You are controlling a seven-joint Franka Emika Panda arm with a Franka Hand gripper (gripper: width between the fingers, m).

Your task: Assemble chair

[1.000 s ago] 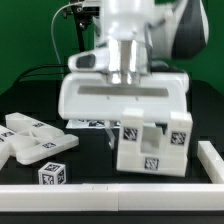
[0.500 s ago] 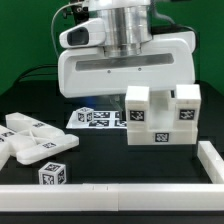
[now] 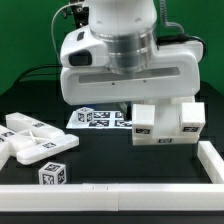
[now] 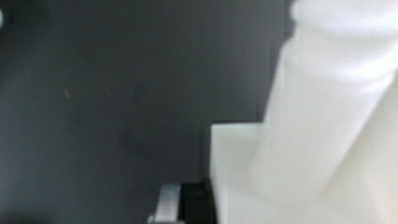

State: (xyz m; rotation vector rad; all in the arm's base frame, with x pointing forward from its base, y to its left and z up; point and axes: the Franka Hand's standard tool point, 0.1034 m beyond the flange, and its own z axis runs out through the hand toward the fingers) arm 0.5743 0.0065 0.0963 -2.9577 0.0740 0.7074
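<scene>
My gripper (image 3: pixel 163 101) hangs under the big white hand, and its fingertips are mostly hidden behind the chair piece (image 3: pixel 170 123) it is shut on. That piece is a chunky white block assembly with two posts and black-and-white tags, held just above the black table at the exterior view's right. In the wrist view the same piece (image 4: pixel 311 150) fills one side as a blurred white mass, with one dark finger (image 4: pixel 185 205) showing beside it. Other loose white chair pieces (image 3: pixel 35 140) lie flat at the exterior view's left. A small tagged cube-like piece (image 3: pixel 53 175) stands in front of them.
The marker board (image 3: pixel 98 118) lies flat on the table behind the held piece. A low white rail (image 3: pixel 110 194) runs along the front edge, and another (image 3: pixel 210 160) runs along the right side close to the held piece.
The arm has carried the held piece up and toward the exterior view's right, turning it so both posts face the camera. The loose pieces at the left have not moved.
</scene>
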